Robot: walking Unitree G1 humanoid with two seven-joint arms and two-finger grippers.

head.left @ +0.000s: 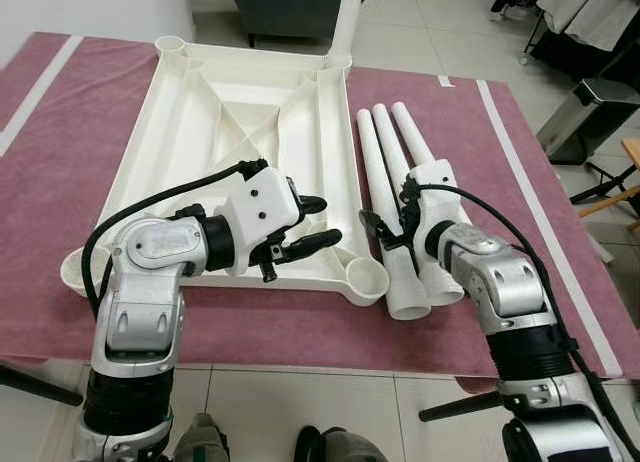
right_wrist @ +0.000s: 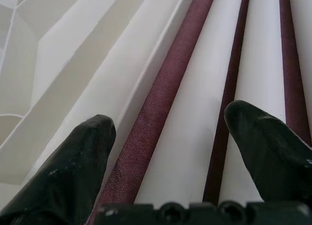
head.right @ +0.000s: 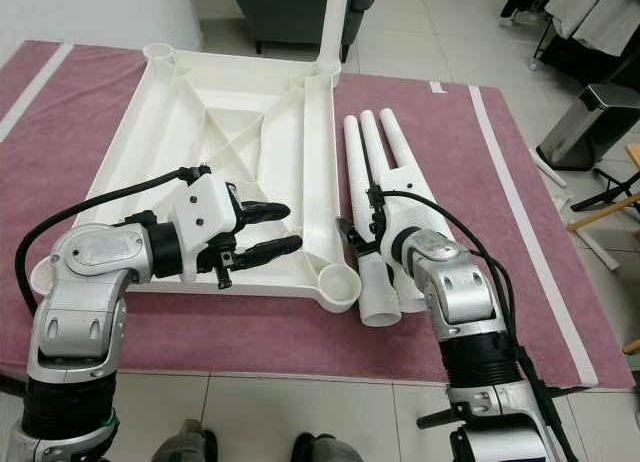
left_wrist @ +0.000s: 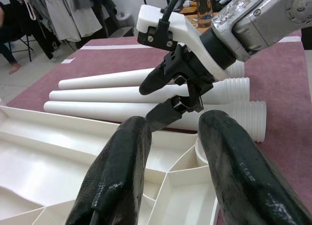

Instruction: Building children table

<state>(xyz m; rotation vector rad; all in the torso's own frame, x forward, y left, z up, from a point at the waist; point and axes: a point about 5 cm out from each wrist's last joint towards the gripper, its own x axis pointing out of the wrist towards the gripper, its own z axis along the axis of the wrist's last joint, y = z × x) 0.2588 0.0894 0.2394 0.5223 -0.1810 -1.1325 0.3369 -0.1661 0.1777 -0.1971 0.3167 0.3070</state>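
Right gripper (head.left: 385, 234) fingers spread astride nearest table leg (head.left: 385, 212); left gripper (head.left: 315, 227) fingers parted, empty

A lived-in room of a home, by the look of it: pale tiled floor (head.left: 420, 22) under a table covered with a maroon cloth (head.left: 450, 112), a steel pedal bin (head.left: 590, 117) just beyond the cloth's corner, and clothes (left_wrist: 73, 13) hanging behind it.

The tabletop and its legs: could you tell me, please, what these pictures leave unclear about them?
- Tabletop: its near rim is partly covered by the left gripper in the eye views.
- Fitted leg: cut off by the top edge of the eye views.
- Loose legs: the right gripper and its arm cover their middles; whether a finger touches one cannot be told.
- Right wrist view: leg ends out of frame.
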